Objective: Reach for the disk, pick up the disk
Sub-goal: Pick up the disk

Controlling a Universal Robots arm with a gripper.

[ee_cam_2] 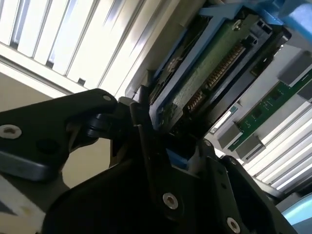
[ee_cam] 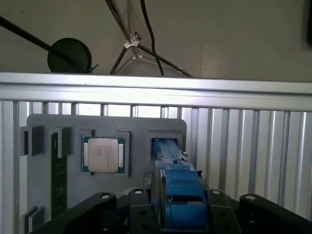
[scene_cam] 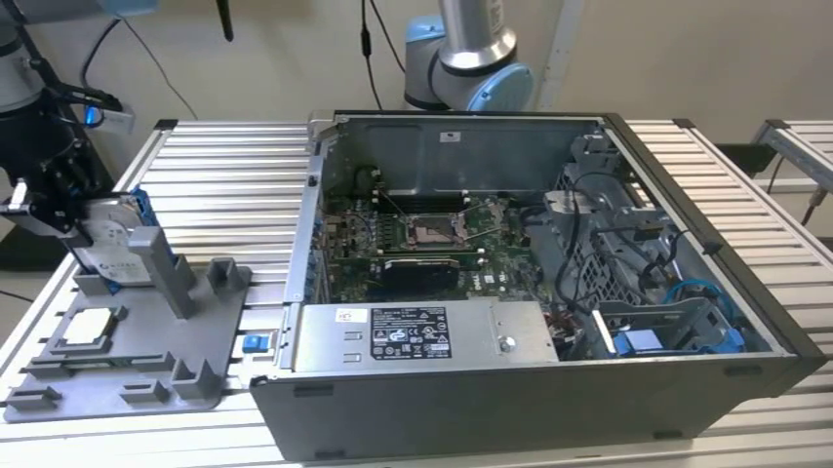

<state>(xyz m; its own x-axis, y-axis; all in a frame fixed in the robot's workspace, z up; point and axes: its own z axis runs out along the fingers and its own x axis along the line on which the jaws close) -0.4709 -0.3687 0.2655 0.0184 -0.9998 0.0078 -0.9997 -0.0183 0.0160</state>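
We saw the gripper (scene_cam: pixel 59 216) at the exterior view's left, above the grey fixture (scene_cam: pixel 131 375) on the slatted table (scene_cam: pixel 221 185), clamped on the disk (scene_cam: pixel 115 239). The disk stood on edge by the fixture's tall post (scene_cam: pixel 166 268). In both wrist views its blue carrier sat btwn the black fingers (ee_cam: pixel 141 212), touching them. Couldn't tell whether it was seated in its slot. A square chip (scene_cam: pixel 89 327) lay nearby, w/ the open PC case (scene_cam: pixel 521 390) to the exterior view's right.

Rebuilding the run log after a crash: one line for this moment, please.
phase: pick up | gripper: shut on disk | disk: on edge at tray, exterior view's left | lifted: cannot tell
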